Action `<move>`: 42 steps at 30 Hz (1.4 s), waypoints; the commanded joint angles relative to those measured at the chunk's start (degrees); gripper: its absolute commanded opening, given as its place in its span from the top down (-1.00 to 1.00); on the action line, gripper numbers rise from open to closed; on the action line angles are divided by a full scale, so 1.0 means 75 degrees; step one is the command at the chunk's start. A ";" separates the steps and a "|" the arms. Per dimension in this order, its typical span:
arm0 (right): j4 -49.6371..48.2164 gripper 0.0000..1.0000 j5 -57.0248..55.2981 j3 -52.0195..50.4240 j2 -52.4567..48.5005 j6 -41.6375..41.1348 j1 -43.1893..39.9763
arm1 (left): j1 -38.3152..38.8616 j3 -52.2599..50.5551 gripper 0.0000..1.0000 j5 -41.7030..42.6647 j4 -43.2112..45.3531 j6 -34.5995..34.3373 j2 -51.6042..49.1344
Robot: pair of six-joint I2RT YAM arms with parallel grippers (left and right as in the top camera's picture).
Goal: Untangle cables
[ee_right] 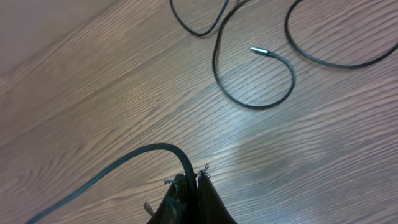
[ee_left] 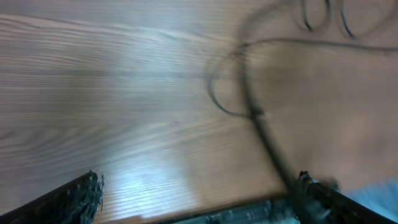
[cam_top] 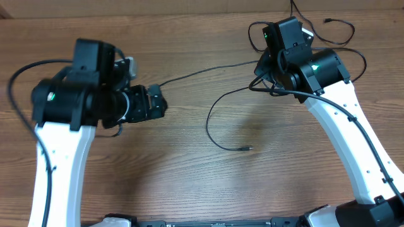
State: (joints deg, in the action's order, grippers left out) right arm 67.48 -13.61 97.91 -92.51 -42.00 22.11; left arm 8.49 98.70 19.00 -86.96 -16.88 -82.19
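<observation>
Step in hand, by my read: pulling one cord out of the bundle, so early to mid task. Right gripper (ee_right: 189,180) was pinched together on a cable (ee_right: 152,149) at bottom centre of the right wrist view. That cable arced out of the tips toward lower left.

Left gripper (ee_left: 199,186) stood wide apart with nothing between its fingers. A blurred cord (ee_left: 252,93) ran close past the finger at lower right of the left wrist view; couldn't tell if they touched.

Overhead, the cables lay on the table (cam_top: 189,183), centre to upper right:
- One strand (cam_top: 208,71) stretched from near the left gripper across toward the right gripper.
- One open loop (cam_top: 209,123) sat mid-frame and ended in a plug (cam_top: 247,149).
- More slack (cam_top: 344,28) sat at upper right.

Crossings bunched around the right gripper, so not untangled yet.

Next move probably called for the left gripper to stay open while the right arm draws its cable away to the right. Risk: dragging the loop along and tightening the snarl.
</observation>
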 commanded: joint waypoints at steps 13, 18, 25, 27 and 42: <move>0.0087 0.92 0.0172 0.0052 0.0268 0.0020 -0.0044 | -0.0035 0.0108 -0.99 0.2570 0.0064 0.1795 -0.0271; 0.0364 0.92 0.0154 0.0055 0.0271 0.0020 -0.0047 | -0.0035 0.0108 -0.99 0.0729 0.0032 0.0545 -0.0271; 0.0679 0.93 -0.0848 0.0058 0.0408 0.0047 -0.0300 | -0.0035 0.0108 -1.00 0.0233 -0.0029 0.0475 -0.0271; 0.0740 0.93 -0.0933 0.0058 0.0501 0.0050 -0.0527 | -0.0029 0.0108 -0.99 0.0114 -0.0032 0.0475 -0.0271; 0.0527 0.93 -0.0985 0.0061 0.1014 0.0871 -0.4450 | -0.0029 0.0108 -0.99 -0.0020 -0.0029 0.0475 -0.0271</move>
State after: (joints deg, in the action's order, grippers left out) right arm 71.92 -19.97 97.91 -86.28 -36.93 -6.35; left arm 8.49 98.67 19.81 -87.15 -12.16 -84.88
